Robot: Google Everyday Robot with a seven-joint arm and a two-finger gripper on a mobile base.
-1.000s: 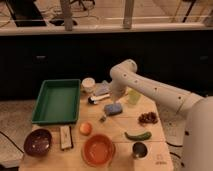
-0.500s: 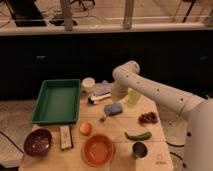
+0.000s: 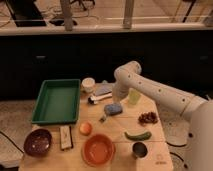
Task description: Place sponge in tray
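Observation:
The sponge (image 3: 113,108) is a small blue block lying on the wooden table (image 3: 117,130), near its middle. The tray (image 3: 56,101) is a large green rectangle at the table's left back, with nothing in it. My white arm reaches in from the right and bends down at its elbow. The gripper (image 3: 114,101) hangs just above the sponge, at its back edge. I cannot tell whether it touches the sponge.
A pale blue-grey flat piece (image 3: 102,90) and a white cup (image 3: 88,84) lie behind the sponge. A yellow-green cup (image 3: 134,96), grapes (image 3: 147,118), a green vegetable (image 3: 137,135) and a metal cup (image 3: 139,149) are to the right. An orange bowl (image 3: 98,149), an orange fruit (image 3: 85,128), a white-and-dark block (image 3: 65,136) and a purple bowl (image 3: 37,141) sit in front.
My arm's elbow has shifted slightly right and down, lowering the gripper toward the sponge. The sponge and the other objects have not moved.

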